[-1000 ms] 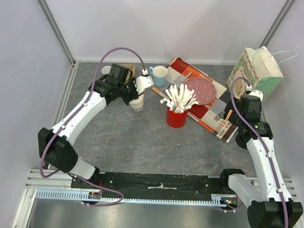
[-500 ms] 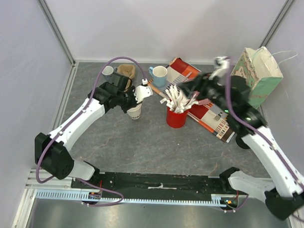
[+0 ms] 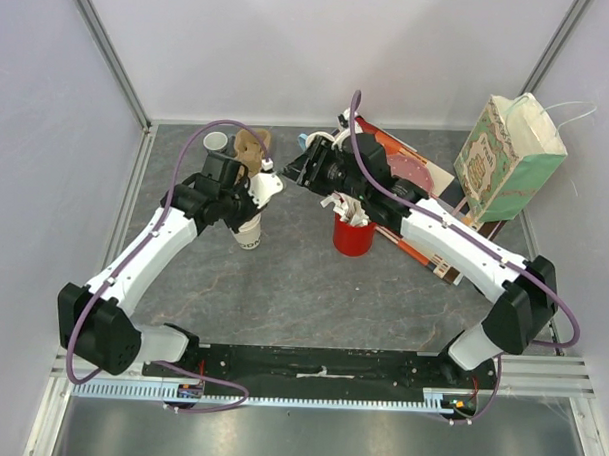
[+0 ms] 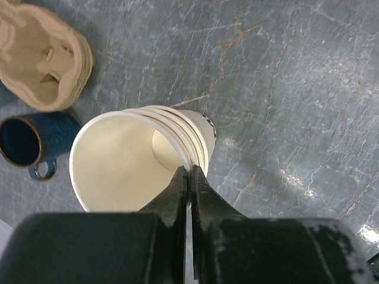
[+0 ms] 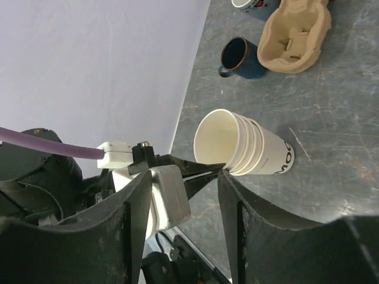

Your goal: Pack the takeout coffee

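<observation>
Paper cups (image 4: 118, 168), nested in a stack, sit right under the left gripper (image 4: 189, 173), whose fingers are pinched tight on the stack's rim, one inside and one outside. The right gripper (image 5: 185, 177) points at the stack from nearby, its jaws partly spread and holding nothing. Beyond the cups from the left gripper lie a dark blue mug (image 4: 26, 142) and a cardboard cup carrier (image 4: 47, 59).

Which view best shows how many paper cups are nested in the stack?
Right wrist: the stack of paper cups shows side-on, rims distinct. Left wrist looks mostly into its mouth; top external shows it small, partly hidden.
</observation>
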Motion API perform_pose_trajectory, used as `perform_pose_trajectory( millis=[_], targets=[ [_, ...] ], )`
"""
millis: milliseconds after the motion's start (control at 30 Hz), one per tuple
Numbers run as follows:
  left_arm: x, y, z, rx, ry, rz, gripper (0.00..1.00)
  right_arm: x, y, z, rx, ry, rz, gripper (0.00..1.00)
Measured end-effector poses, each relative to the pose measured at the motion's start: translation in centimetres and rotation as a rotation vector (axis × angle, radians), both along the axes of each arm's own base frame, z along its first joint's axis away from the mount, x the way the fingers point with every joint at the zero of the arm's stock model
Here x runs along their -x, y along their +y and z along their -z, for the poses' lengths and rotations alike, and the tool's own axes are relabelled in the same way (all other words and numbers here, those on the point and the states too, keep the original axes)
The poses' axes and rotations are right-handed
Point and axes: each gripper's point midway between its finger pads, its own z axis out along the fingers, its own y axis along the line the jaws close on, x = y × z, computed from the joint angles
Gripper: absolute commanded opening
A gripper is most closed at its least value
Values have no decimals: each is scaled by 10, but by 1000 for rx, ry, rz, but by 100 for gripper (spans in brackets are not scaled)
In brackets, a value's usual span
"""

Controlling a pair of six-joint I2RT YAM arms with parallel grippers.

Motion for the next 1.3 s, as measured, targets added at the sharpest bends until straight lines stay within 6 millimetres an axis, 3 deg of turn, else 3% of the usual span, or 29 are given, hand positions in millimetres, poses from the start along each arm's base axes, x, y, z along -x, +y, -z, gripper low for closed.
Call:
perform_pose_trajectory(
  millis=[133, 233, 467, 533, 600, 700, 833, 967, 1033, 1300],
  targets=[
    [-1, 12, 1, 6, 7, -57, 2, -8, 7, 3, -48, 36, 28, 54],
    [-4, 18, -5, 23, -10, -82, 2, -19, -1, 1, -72, 50, 75, 55],
    [-9, 22, -16, 58, -51, -98, 2, -66, -65, -23, -112, 6, 274, 55],
    [-8, 19, -16, 74, -44, -84, 2, -72, -74, -28, -121, -6, 297, 55],
    [-7, 16, -17, 83, -40, -76, 2, -73, -65, -22, -123, 8, 272, 55],
    [-6, 15, -17, 91, -36, -69, 2, -76, -34, 5, -101, 58, 207, 57],
    [-6, 14, -19, 92, -39, -69, 2, -68, 29, 71, -28, 177, 77, 55],
    [-7, 14, -22, 96, -44, -69, 2, -43, 66, 124, 30, 280, -19, 53],
    [-8, 14, -23, 99, -45, -72, 2, -35, 74, 132, 31, 307, -44, 52],
    [-11, 13, -23, 98, -42, -76, 2, -32, 84, 121, -28, 308, -68, 48]
  ],
)
